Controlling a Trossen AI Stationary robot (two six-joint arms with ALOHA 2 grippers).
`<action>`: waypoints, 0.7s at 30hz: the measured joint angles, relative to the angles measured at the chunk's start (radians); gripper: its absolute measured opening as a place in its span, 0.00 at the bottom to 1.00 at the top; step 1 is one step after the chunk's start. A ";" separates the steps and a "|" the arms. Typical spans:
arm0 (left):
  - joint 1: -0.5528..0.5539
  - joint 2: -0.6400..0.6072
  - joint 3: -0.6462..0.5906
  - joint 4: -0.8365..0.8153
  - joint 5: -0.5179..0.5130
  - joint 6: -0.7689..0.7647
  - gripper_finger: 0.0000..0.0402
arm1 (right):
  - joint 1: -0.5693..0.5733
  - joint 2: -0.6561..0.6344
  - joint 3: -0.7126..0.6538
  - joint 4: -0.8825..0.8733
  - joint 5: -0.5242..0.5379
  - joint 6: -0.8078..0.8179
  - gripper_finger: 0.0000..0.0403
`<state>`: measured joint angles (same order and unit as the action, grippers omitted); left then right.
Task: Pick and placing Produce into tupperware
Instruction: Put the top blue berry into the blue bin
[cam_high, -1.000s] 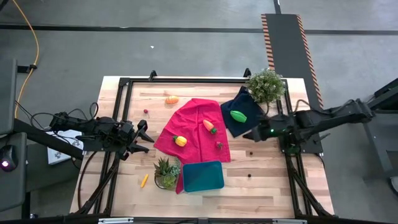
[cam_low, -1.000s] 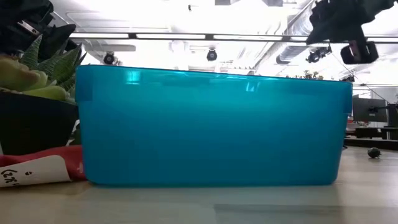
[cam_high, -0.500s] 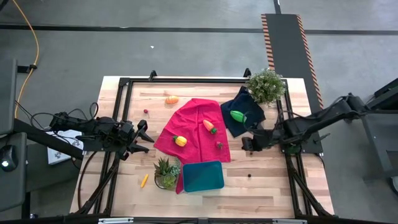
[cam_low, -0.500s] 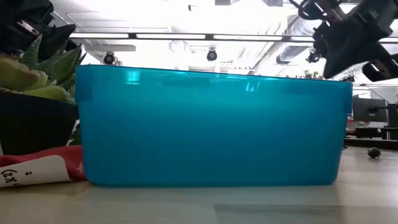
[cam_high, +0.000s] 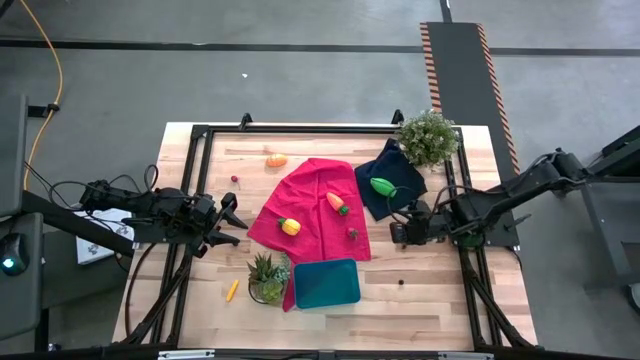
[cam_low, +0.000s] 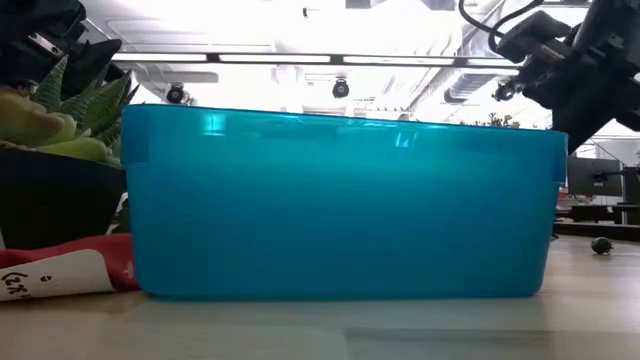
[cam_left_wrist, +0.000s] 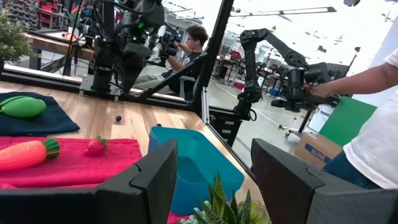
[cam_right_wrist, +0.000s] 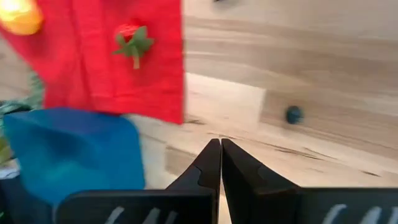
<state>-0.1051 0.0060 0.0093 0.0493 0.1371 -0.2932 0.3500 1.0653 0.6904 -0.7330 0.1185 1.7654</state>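
The tupperware (cam_high: 327, 283) sits near the front middle of the wooden table (cam_high: 450, 300), and nothing shows inside it from above, so the work looks to be at its first step: reaching for a piece of produce. The right gripper (cam_high: 397, 232) hangs low over bare wood just right of the red cloth (cam_high: 310, 200), its fingers (cam_right_wrist: 211, 165) pressed together and holding nothing. Its wrist view looks down on the small strawberry (cam_right_wrist: 132, 40) lying on the cloth's right edge and a dark little ball (cam_right_wrist: 293, 114) on the wood. The left gripper (cam_high: 232, 222) waits at the table's left side with its fingers spread apart, empty.

The produce is all out of the container. The carrot (cam_high: 337, 203) and a yellow-orange piece (cam_high: 290, 226) lie on the red cloth, the green oval (cam_high: 383, 186) on the navy cloth (cam_high: 390, 195), an orange piece (cam_high: 276, 160) at the far edge, and the thin yellow stick (cam_high: 232, 290) near the front left. The next move likely calls for the right gripper to open, settle over the nearest piece and close on it.

Two potted plants stand on the table, one (cam_high: 427, 137) at the far right, one (cam_high: 267, 277) touching the container's left. Beyond is a workshop with other robot arms, a seated person and a sleeve nearby.
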 joint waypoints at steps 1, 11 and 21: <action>0.000 0.000 0.000 0.000 0.000 0.000 0.48 | 0.000 0.006 0.021 -0.050 0.000 0.004 0.01; 0.000 0.001 0.000 -0.015 0.000 0.000 0.48 | 0.026 0.185 0.283 -0.324 0.075 -0.090 0.01; 0.000 0.001 0.000 -0.014 0.000 0.000 0.48 | 0.113 0.312 0.324 -0.366 0.045 -0.012 0.01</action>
<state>-0.1051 0.0067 0.0090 0.0356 0.1371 -0.2932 0.4629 1.3771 1.0142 -1.0990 0.1639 1.7536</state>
